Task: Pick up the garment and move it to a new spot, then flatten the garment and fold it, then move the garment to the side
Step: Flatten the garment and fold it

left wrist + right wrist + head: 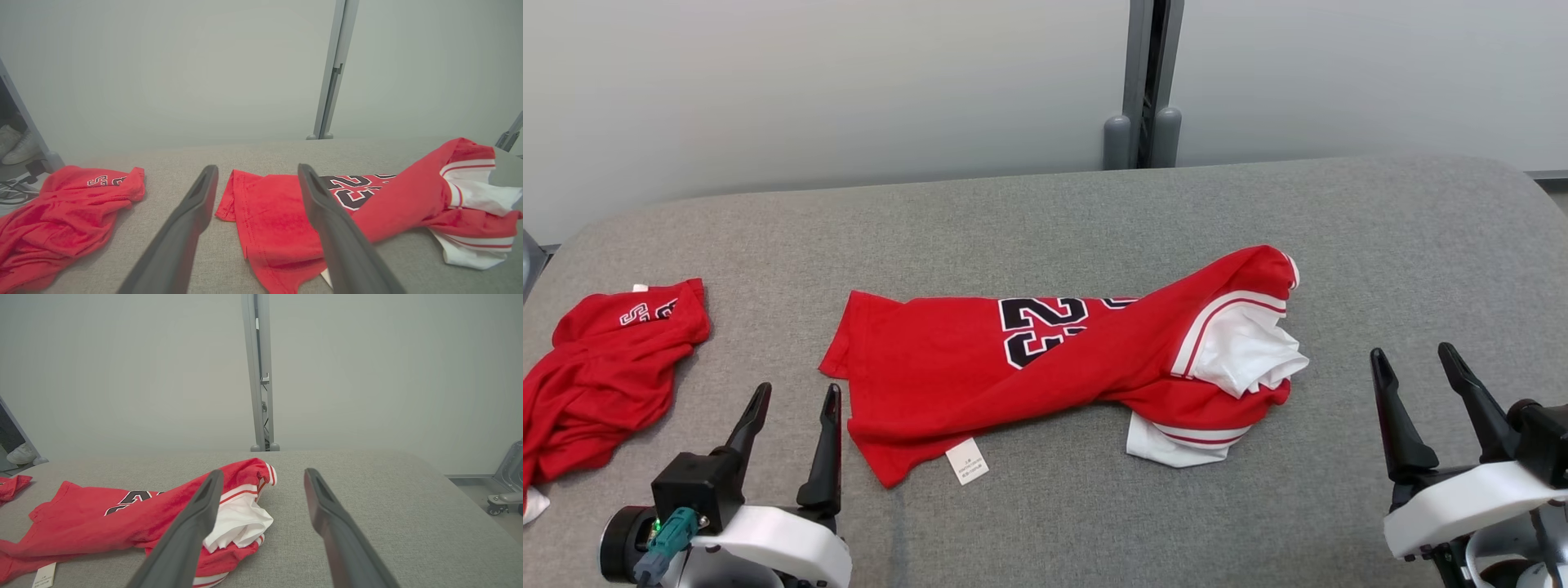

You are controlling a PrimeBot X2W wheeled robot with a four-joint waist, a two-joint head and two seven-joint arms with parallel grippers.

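**A:** Two claws, both empty, going by the head view. The left claw (798,390) sits at the lower left and the right claw (1411,351) at the lower right. Each has its fingers spread wide and touches no cloth.

**B:** And the garment?

**A:** The garment (1045,367) lies across the middle of the grey table (1045,212), between the two claws. Its left half is roughly flat with the number showing. Its right end is twisted and bunched, with white fabric turned out. A white label (968,461) pokes from the near hem. A second red garment (605,376) sits crumpled at the table's left edge, well apart.

**B:** Left wrist view?

**A:** The left claw (257,168) gapes wide. The garment's (278,216) hem corner lies beyond the fingers, near but untouched.

**B:** Right wrist view?

**A:** Much the same. The right claw (264,472) is wide open, the bunched red-and-white end of the garment (122,522) lies just left of the gap, and bare table is ahead.

**B:** So how far along?

**A:** Early, I'd judge. I can't tell whether the move to a new spot is done. The flattening isn't finished, since that right end needs pulling out. No fold is made, and the shift to the side is left too.
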